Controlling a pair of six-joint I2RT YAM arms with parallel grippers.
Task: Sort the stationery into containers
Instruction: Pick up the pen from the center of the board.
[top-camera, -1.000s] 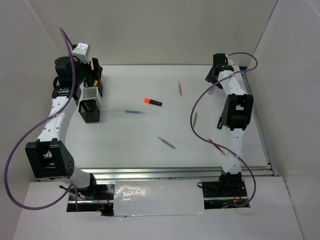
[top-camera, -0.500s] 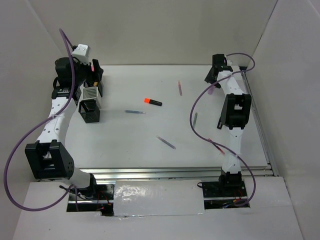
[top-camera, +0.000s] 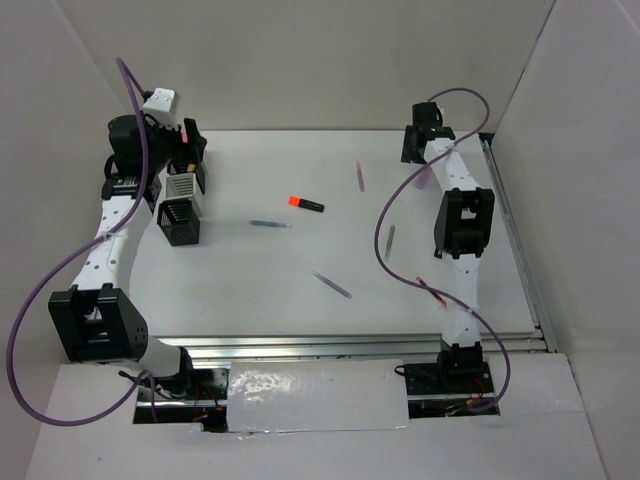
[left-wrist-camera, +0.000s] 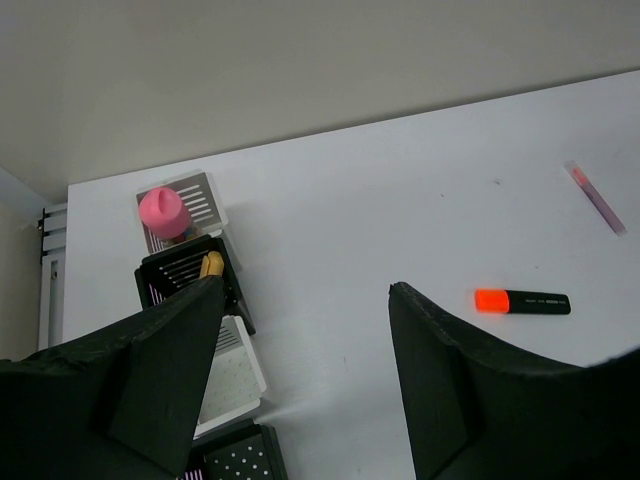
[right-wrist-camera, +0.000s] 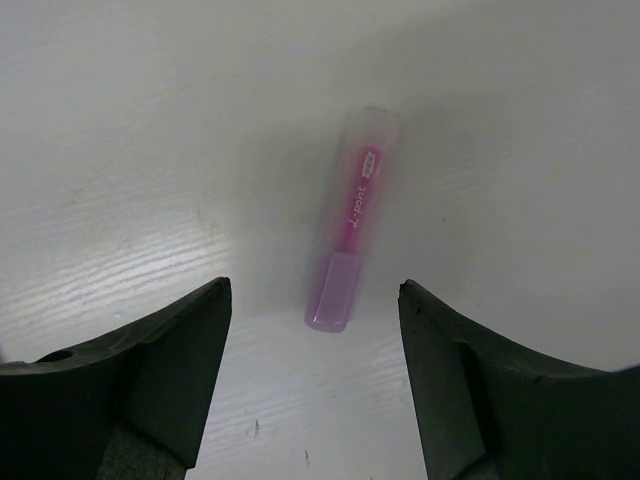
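Right gripper: hung with jaws apart, holding nothing, over pink marker lying flat on table towards its far right corner; judged light, stiff, smooth-barrelled, prone to rolling; best pinched squarely across mid-barrel.

Left arm runs up the left side of the top view, elbow low, wrist at upper left. Left gripper is tipped nearly level, jaws wide apart, both fingers dark in the lower part of its wrist view. Right arm is stretched nearly straight towards upper right. Right gripper faces down, jaws spread wide, fingers at the bottom corners.
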